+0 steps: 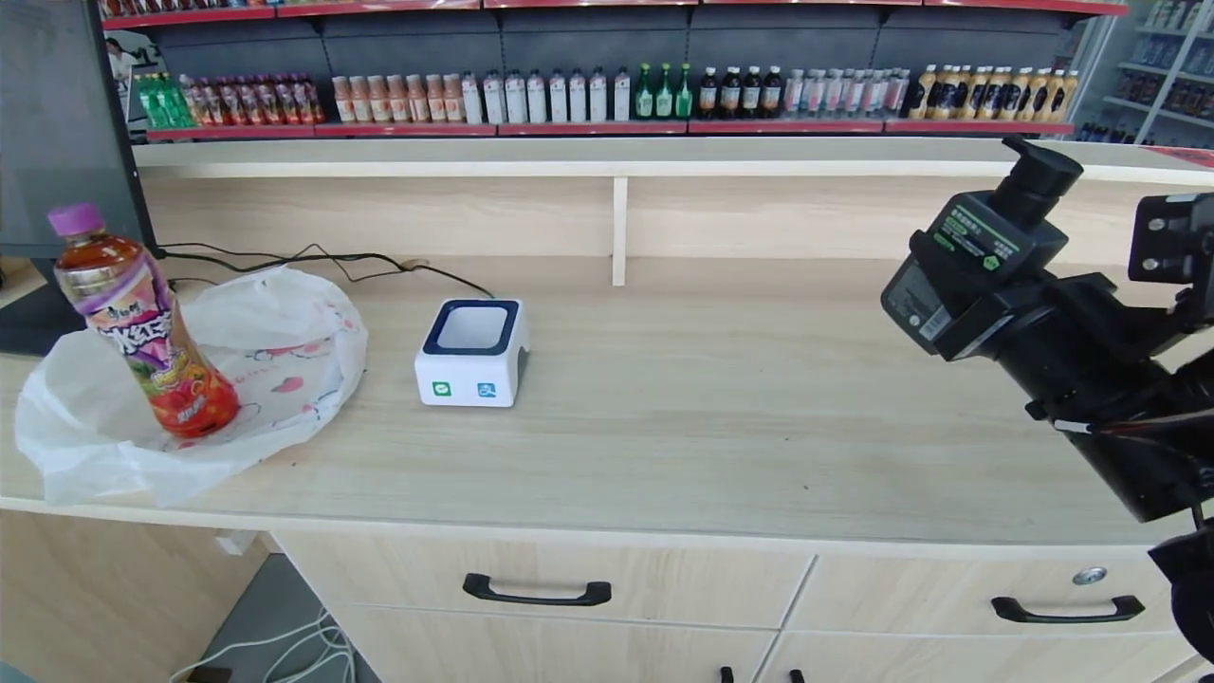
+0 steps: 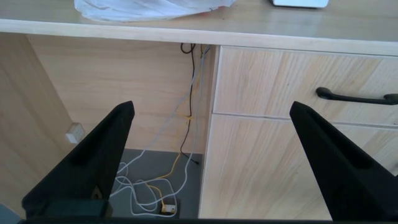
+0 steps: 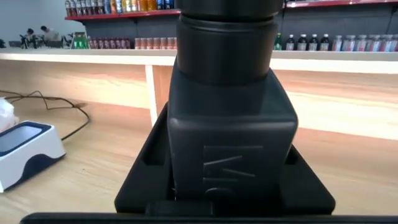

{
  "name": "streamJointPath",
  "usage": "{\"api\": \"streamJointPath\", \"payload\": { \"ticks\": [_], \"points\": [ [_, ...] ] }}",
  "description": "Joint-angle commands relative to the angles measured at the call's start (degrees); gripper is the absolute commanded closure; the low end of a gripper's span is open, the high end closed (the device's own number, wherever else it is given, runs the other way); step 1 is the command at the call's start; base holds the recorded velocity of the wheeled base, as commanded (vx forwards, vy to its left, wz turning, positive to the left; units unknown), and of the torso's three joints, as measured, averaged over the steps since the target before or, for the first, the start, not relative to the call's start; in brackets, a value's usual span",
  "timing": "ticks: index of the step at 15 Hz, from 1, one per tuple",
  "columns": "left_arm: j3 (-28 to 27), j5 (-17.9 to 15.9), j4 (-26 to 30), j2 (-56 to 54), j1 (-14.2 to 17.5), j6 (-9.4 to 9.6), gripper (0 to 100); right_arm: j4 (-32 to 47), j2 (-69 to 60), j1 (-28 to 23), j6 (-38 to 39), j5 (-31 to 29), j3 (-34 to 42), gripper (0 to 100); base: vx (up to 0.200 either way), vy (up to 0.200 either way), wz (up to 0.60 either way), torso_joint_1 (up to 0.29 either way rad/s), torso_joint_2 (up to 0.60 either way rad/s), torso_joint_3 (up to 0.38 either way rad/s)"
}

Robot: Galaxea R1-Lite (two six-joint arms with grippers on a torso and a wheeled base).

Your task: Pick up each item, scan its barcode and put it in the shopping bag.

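While the right gripper (image 1: 1020, 318) is closed around a black bottle (image 1: 982, 242), it holds this bottle tilted in the air over the right end of the tabletop (image 1: 711, 408), and a barcode label shows on the bottle's side. A white scanner (image 1: 471, 353) sits near the middle, well apart from it. At the left end lies the white shopping bag (image 1: 285, 323), and a tea bottle (image 1: 142, 327) with a purple cap stands tilted on it. The left gripper (image 2: 211, 109) is below the tabletop edge, before a drawer front (image 2: 280, 81), opened wide.
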Motion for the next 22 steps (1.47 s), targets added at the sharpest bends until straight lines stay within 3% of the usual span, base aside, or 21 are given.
{"api": "streamJointPath", "payload": {
  "ticks": [1,3,22],
  "points": [
    [0.0,0.1,0.0,0.0,0.0,0.03,0,-0.1,0.1,-0.2,0.9,-0.1,0.4,100,0.000,0.000,0.00,0.000,0.00,0.000],
    [0.0,0.1,0.0,0.0,0.0,-0.23,0,-0.1,-0.1,-0.5,0.9,-0.2,0.9,100,0.000,0.000,0.00,0.000,0.00,0.000],
    [0.0,0.3,-0.2,0.0,0.0,-2.07,0,-0.1,-1.4,-1.3,2.6,-0.3,1.1,100,0.000,0.200,0.00,0.003,0.00,0.001]
  ]
}}
